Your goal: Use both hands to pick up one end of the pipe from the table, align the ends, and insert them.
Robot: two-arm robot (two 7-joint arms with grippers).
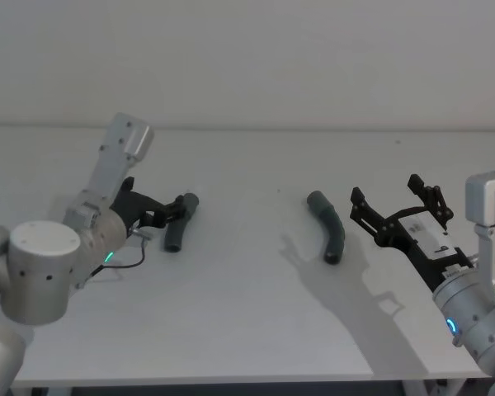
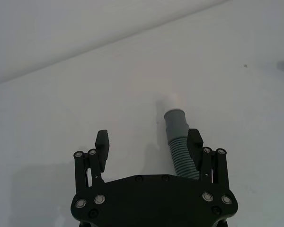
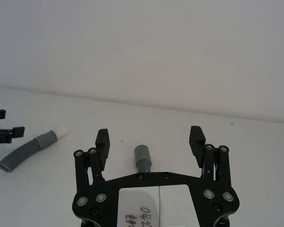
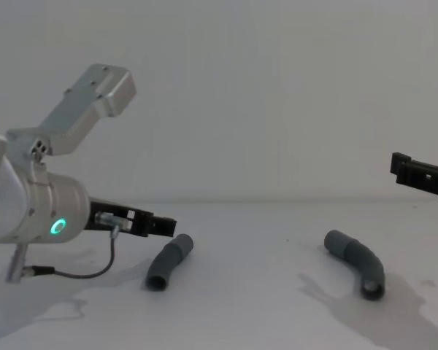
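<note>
Looks like a robotics lab or test bench rather than a lived-in room. At the centre, a plain matte white-grey table (image 1: 247, 313), unmarked. Directly behind the table, a blank white wall (image 1: 247, 58), meeting its far edge in a straight line. At the table's left edge, a thick silver left arm (image 1: 41, 272) with a glowing green ring light (image 4: 58, 227) and a short black cable (image 4: 95, 273) looping from it to its gripper. At the table's right edge, a matching right arm (image 1: 474, 318), also with a lit ring. On the black right gripper (image 3: 149, 137) above the table, a white paper label (image 3: 154, 208) with handwritten marks.
</note>
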